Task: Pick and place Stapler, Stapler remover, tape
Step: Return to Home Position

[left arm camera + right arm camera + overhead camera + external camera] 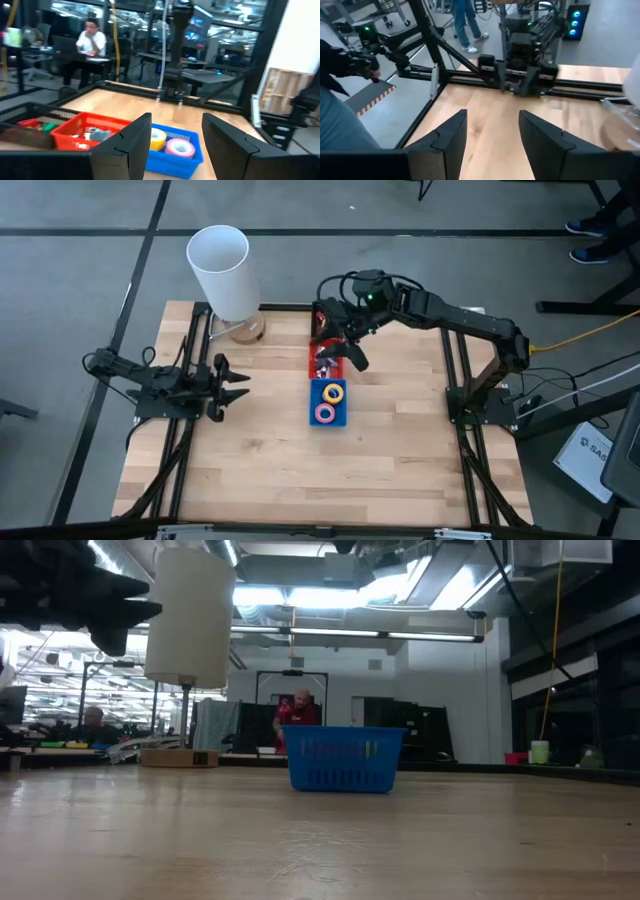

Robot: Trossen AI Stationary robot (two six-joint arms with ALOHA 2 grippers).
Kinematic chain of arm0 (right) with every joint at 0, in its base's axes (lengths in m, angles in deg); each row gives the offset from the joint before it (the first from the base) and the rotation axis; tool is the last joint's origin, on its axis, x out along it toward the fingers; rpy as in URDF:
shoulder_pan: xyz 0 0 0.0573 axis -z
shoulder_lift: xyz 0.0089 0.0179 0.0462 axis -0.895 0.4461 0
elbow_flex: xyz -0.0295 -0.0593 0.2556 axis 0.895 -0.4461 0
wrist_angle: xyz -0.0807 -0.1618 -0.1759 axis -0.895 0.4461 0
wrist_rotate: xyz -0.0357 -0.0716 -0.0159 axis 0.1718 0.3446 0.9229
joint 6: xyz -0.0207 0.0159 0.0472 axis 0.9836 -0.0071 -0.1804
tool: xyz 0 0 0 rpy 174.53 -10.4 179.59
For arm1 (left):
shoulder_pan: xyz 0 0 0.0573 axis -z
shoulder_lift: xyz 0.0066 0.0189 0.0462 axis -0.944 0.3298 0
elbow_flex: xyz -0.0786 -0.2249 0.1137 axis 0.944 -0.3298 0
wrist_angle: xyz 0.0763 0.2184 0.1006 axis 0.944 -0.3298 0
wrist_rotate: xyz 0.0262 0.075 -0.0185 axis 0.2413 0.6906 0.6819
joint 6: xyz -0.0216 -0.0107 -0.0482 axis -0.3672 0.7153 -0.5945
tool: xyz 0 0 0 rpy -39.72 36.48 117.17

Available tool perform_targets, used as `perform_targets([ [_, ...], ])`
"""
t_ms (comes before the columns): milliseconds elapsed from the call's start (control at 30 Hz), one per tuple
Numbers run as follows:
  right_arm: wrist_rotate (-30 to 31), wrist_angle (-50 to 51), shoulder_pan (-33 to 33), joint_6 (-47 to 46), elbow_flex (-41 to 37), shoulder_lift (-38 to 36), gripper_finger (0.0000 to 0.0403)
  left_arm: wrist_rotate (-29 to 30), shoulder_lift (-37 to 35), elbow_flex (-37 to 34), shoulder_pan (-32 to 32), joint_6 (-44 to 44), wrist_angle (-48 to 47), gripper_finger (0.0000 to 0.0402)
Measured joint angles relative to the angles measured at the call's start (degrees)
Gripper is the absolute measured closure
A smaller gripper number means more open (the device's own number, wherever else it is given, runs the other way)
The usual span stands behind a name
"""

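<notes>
- The left pincer (175,124) shows its two dark fingers set well apart.
- Beyond them, a blue plastic basket (172,161) holds a yellow tape roll (157,139) and a pink tape roll (180,148), side by side.
- A red plastic basket (75,142) sits just beside it on the pale wooden surface (125,102).
- Far off, a seated person (90,42).

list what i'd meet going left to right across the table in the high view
left gripper, jaws open → blue basket holding a yellow tape roll and a pink tape roll → right arm's base. Left out for overlap: the white cylinder, and the right gripper over the red bin.
</notes>
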Motion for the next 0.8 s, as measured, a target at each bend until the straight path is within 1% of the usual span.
perform_targets([
  [167, 0.84, -1.1, -1.65, -1.95, -2.81, 0.04, 0.0221, 0.06, 0.0, 0.0, -2.56, -0.89, -1.94, 0.0231],
  [267, 4.02, -1.28, -2.87, -3.67, -4.64, -0.02, 0.0221, 0.08, 0.59, 0.0, -3.32, -2.96, -2.06, 0.023],
  [367, 7.81, 1.03, -4.44, -5.49, -6.87, -0.72, 0.0221, 0.13, 0.98, 0.0, -3.54, -2.8, -2.06, 0.0228],
  [433, 9.47, 1.34, -5.79, -6.03, -9.27, -2.58, 0.0221, 0.11, 0.97, 0.0, -3.54, -2.64, -2.06, 0.0228],
  [533, 11.29, -1.12, -8.22, -6.18, -15.02, -7.0, 0.0221, 0.11, 0.98, 0.0, -3.54, -2.58, -2.06, 0.0231],
  [600, 13.74, -3.23, -9.95, -6.88, -20.02, -11.01, 0.0221, 0.11, 0.98, 0.0, -3.54, -2.58, -2.06, 0.0232],
  [800, 25.22, -8.26, -16.72, -10.02, -38.64, -27.36, 0.0221, 0.11, 1.01, 0.0, -3.51, -2.58, -2.06, 0.0229],
])
